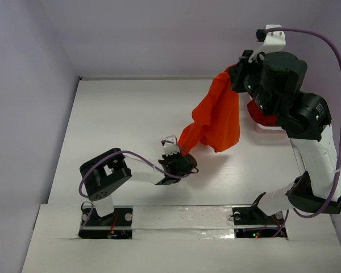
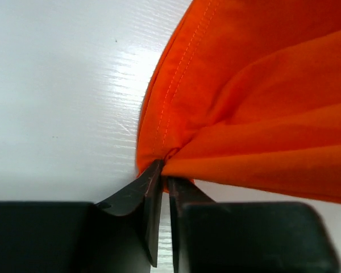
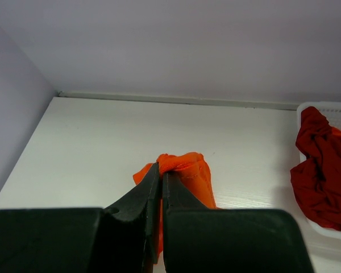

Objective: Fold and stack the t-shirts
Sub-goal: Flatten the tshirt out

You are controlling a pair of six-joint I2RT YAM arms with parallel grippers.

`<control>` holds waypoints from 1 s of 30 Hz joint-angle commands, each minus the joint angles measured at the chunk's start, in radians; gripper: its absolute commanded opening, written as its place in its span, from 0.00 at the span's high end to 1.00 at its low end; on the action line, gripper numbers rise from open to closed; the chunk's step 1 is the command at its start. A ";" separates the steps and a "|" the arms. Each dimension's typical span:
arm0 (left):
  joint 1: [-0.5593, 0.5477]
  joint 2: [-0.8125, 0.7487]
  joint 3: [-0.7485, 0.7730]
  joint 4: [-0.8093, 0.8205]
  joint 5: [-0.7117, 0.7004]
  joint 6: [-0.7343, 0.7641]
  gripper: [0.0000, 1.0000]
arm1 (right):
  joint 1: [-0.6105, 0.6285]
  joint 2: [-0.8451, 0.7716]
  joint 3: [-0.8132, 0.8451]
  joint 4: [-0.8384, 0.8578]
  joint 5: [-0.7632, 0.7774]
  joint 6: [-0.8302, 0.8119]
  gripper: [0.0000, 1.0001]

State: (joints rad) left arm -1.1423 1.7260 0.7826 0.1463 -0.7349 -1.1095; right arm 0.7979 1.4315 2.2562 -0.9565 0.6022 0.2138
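Note:
The bright orange t-shirt (image 1: 216, 116) hangs stretched between my two grippers above the white table. My left gripper (image 1: 181, 154) is low near the table's middle and shut on the shirt's lower corner; the left wrist view shows the hemmed cloth (image 2: 244, 102) pinched at my left gripper (image 2: 165, 168). My right gripper (image 1: 234, 77) is raised at the back right and shut on the shirt's upper edge, seen as a bunch of orange cloth (image 3: 184, 168) at my right gripper (image 3: 161, 170). Dark crimson shirts (image 3: 321, 168) lie heaped in the basket; they also show in the top view (image 1: 261, 116).
A white lattice basket (image 3: 329, 108) stands at the table's right side, mostly hidden by the right arm in the top view. Grey walls close the back and left. The table (image 1: 119, 125) has bare white surface at left and centre.

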 commanded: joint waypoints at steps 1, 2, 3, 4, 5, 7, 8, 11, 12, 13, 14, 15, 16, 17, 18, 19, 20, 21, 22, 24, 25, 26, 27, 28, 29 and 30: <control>0.000 0.034 -0.026 -0.126 0.080 -0.026 0.94 | 0.001 -0.017 0.008 0.104 -0.002 -0.002 1.00; 0.000 0.033 -0.023 -0.128 0.080 -0.026 1.00 | 0.001 -0.016 0.008 0.101 -0.002 -0.002 1.00; 0.000 0.033 -0.020 -0.131 0.081 -0.027 1.00 | 0.001 -0.016 0.006 0.102 -0.002 -0.001 1.00; 0.000 0.027 -0.019 -0.140 0.080 -0.029 1.00 | 0.001 -0.017 0.003 0.104 0.001 -0.002 1.00; 0.000 0.023 -0.019 -0.143 0.078 -0.033 1.00 | 0.001 -0.016 -0.004 0.105 0.004 -0.002 1.00; 0.000 0.001 -0.019 -0.145 0.077 -0.035 1.00 | 0.001 -0.017 -0.012 0.108 0.005 -0.002 1.00; 0.000 -0.008 -0.019 -0.149 0.075 -0.039 1.00 | 0.001 -0.019 -0.018 0.110 0.007 -0.001 1.00; 0.000 -0.066 -0.013 -0.208 0.066 -0.042 1.00 | 0.001 -0.025 -0.035 0.120 0.004 0.009 1.00; 0.000 -0.086 -0.011 -0.237 0.060 -0.042 1.00 | 0.001 -0.026 -0.049 0.125 0.011 0.013 1.00; 0.000 -0.138 -0.011 -0.254 0.057 -0.042 1.00 | 0.001 -0.028 -0.059 0.128 0.016 0.018 1.00; 0.000 -0.169 -0.014 -0.270 0.051 -0.042 1.00 | 0.001 -0.029 -0.073 0.136 0.028 0.025 1.00; 0.000 -0.204 -0.016 -0.287 0.039 -0.044 1.00 | 0.001 -0.028 -0.087 0.137 0.062 0.032 1.00; 0.000 -0.280 -0.017 -0.327 0.031 -0.044 1.00 | 0.001 -0.028 -0.118 0.137 0.077 0.038 1.00; 0.000 -0.317 -0.019 -0.350 0.023 -0.044 1.00 | 0.001 -0.028 -0.135 0.137 0.091 0.050 1.00; 0.000 -0.360 -0.017 -0.373 0.000 -0.044 1.00 | 0.001 -0.028 -0.151 0.139 0.108 0.059 1.00; 0.000 -0.437 -0.013 -0.430 -0.012 -0.044 1.00 | 0.001 -0.032 -0.187 0.140 0.111 0.068 1.00; 0.000 -0.472 -0.006 -0.465 -0.024 -0.047 1.00 | 0.001 -0.045 -0.205 0.145 0.114 0.078 1.00; 0.000 -0.509 0.016 -0.502 -0.053 -0.052 1.00 | 0.001 -0.055 -0.224 0.153 0.116 0.093 1.00; 0.000 -0.575 0.033 -0.578 -0.063 -0.053 1.00 | 0.001 -0.066 -0.257 0.157 0.117 0.102 1.00; 0.000 -0.638 0.084 -0.651 -0.096 -0.055 1.00 | 0.001 -0.098 -0.288 0.151 0.123 0.140 1.00; 0.000 -0.696 0.102 -0.706 -0.103 -0.055 1.00 | 0.001 -0.109 -0.306 0.144 0.120 0.157 1.00; 0.000 -0.722 0.136 -0.734 -0.110 -0.053 1.00 | 0.001 -0.124 -0.346 0.133 0.111 0.192 1.00; 0.000 -0.749 0.153 -0.782 -0.129 -0.052 1.00 | 0.001 -0.158 -0.369 0.128 0.087 0.212 1.00; 0.000 -0.793 0.171 -0.804 -0.133 -0.052 1.00 | 0.001 -0.178 -0.395 0.122 0.074 0.231 1.00; 0.000 -0.815 0.202 -0.821 -0.139 -0.050 1.00 | 0.001 -0.198 -0.423 0.119 0.061 0.263 1.00; 0.000 -0.836 0.217 -0.836 -0.144 -0.047 1.00 | 0.001 -0.221 -0.476 0.117 0.035 0.274 1.00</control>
State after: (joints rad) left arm -1.1435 0.9504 0.9321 -0.4858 -0.7856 -1.1309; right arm 0.7979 1.3132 1.8423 -0.8833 0.6662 0.3916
